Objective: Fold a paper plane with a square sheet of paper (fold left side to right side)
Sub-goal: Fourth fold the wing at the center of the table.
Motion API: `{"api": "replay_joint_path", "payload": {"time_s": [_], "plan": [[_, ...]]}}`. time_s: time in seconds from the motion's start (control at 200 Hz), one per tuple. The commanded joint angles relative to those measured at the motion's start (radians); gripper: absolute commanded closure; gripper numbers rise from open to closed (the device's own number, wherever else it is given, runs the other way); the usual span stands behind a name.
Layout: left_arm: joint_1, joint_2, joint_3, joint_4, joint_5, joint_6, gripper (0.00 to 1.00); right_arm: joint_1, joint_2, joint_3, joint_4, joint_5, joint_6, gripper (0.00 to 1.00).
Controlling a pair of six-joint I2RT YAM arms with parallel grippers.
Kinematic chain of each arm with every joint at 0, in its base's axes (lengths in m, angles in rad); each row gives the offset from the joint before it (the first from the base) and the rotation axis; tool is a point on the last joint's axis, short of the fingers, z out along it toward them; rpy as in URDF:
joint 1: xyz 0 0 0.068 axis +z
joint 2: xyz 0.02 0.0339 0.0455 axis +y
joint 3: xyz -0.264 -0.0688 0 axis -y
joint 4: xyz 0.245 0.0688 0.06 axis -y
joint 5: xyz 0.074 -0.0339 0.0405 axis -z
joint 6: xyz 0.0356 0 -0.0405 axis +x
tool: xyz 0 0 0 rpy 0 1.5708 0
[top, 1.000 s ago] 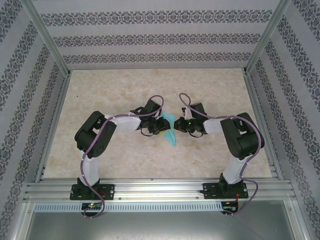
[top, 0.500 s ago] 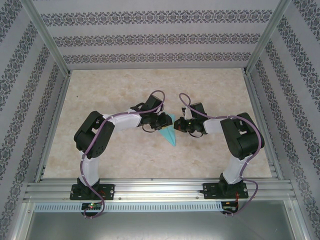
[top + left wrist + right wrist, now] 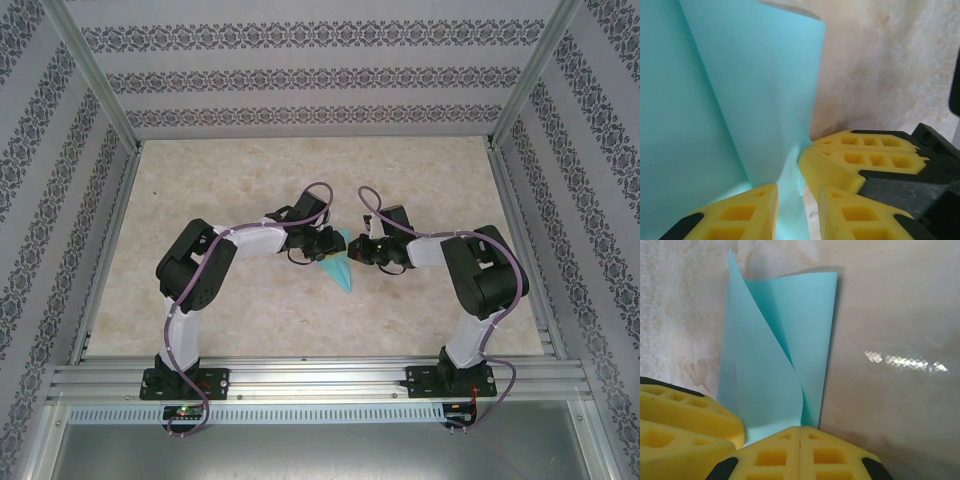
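A: Where's the paper plane [image 3: 341,270]?
B: Mid surface [image 3: 230,180], between the two grippers. Turquoise, part-folded dart, lying slightly diagonal, pointed end toward the arm bases.
A: Left gripper [image 3: 324,243]?
B: Partly open. In the left wrist view its yellow fingers [image 3: 740,215] stand apart, with a turquoise flap rising in the gap. It doesn't look clamped. Can't tell if either pad touches the flap.
A: Right gripper [image 3: 360,253]?
B: Closed. In the right wrist view its fingertips [image 3: 770,455] press together, seam tight. The paper's crease runs straight down into that seam, so it looks pinched at the near edge.
A: Both at the same spot?
B: Close. The left wrist view puts the right gripper's tips just beside the left gripper's, both at the same raised fold.
A: Paper flat?
B: No. One layer lies on the surface. Another stands up from the crease and rises to a point at the far side. Every visible layer is turquoise.
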Motion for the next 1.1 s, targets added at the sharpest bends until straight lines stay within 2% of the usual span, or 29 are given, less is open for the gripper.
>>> {"api": "replay_joint_path", "payload": {"time_s": [0.0, 0.63, 0.849, 1.094], "plan": [[0.004, 0.024, 0.030, -0.002, 0.011, 0.021, 0.71, 0.014, 0.020, -0.023, -0.087, 0.051, -0.025, 0.95], [0.004, 0.055, -0.020, 0.017, 0.001, 0.015, 0.72, 0.013, 0.010, -0.017, -0.099, 0.050, -0.036, 0.94], [0.001, 0.058, -0.062, 0.052, 0.001, -0.002, 0.72, 0.002, -0.039, 0.019, -0.119, 0.019, -0.029, 0.87], [-0.001, 0.061, -0.075, 0.063, -0.001, -0.007, 0.72, -0.022, -0.174, 0.037, -0.225, 0.042, -0.057, 0.79]]}}
